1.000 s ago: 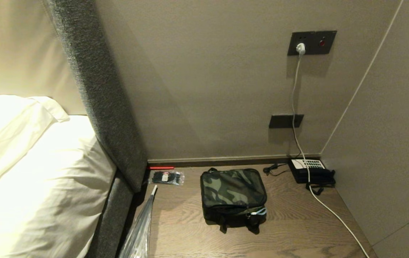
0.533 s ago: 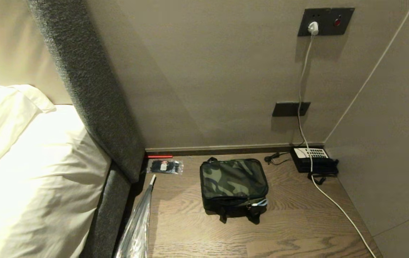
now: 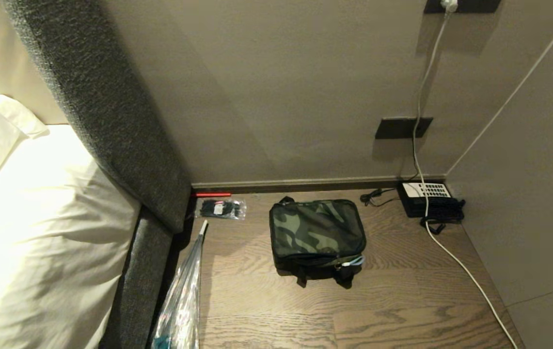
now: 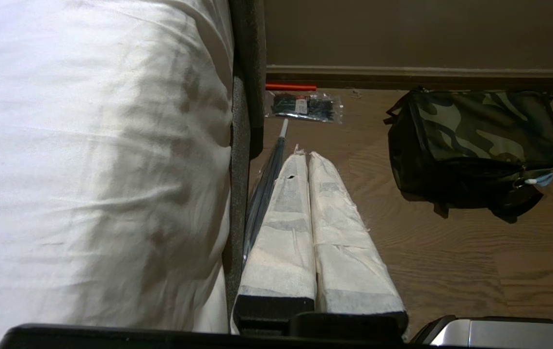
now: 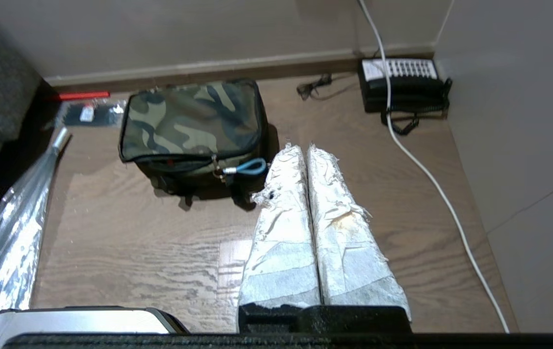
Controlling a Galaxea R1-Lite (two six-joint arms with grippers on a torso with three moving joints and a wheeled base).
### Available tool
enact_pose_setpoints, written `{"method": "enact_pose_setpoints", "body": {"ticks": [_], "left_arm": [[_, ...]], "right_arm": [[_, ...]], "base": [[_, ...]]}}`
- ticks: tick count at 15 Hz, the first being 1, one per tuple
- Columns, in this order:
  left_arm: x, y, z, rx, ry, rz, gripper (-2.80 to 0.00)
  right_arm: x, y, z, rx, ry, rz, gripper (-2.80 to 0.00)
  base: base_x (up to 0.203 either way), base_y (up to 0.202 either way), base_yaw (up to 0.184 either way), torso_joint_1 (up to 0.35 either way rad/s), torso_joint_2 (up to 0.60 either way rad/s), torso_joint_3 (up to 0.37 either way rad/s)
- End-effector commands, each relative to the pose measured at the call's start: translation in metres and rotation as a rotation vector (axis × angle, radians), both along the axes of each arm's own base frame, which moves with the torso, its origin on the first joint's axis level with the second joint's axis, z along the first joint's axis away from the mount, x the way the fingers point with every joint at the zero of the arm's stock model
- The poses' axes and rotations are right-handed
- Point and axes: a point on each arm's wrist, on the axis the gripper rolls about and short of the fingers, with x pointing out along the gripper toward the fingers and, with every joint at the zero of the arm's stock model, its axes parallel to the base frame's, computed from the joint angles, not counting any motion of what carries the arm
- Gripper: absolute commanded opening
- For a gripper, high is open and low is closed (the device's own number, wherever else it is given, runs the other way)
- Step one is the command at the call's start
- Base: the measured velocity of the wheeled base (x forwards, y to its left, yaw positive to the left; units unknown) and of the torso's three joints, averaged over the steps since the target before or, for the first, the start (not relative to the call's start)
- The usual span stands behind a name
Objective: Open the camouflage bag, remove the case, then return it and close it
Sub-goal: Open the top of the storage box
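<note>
View tipped lower — camouflage bag (image 3: 317,236) (zipped) mid-floor, clear of walls

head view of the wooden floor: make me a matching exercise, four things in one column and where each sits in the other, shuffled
Things:
1. green-and-dark camouflage soft bag
2. black telephone with white keypad
3. thin red stick
4. clear plastic packet of small black parts

Places:
A. in the corner by the right wall, with a white cable across it
B. along the skirting board, beside the grey upholstered bed frame
C. middle of the floor, zipped shut
D. just in front of the red stick

Pairs: 1-C, 2-A, 3-B, 4-D
</note>
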Motion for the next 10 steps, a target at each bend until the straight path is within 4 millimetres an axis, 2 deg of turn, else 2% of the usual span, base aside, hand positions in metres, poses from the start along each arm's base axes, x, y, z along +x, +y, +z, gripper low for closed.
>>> {"method": "enact_pose_setpoints", "body": {"ticks": [1,10], "left_arm": [[-0.0001,0.0,0.0,0.0,-0.002,0.001,-2.8],[0.0,0.0,-0.0003,0.0,0.0,0.001,-2.8]], "right_arm": [[-0.0011,0.0,-0.0045,0.0,-0.016,0.0,-2.8],[-0.0011,0.0,-0.0045,0.0,-0.016,0.0,-2.8]], "base": [[0.0,0.0,0.0,0.002,0.0,-0.193],[0.0,0.0,0.0,0.001,0.0,-0.197]]}}
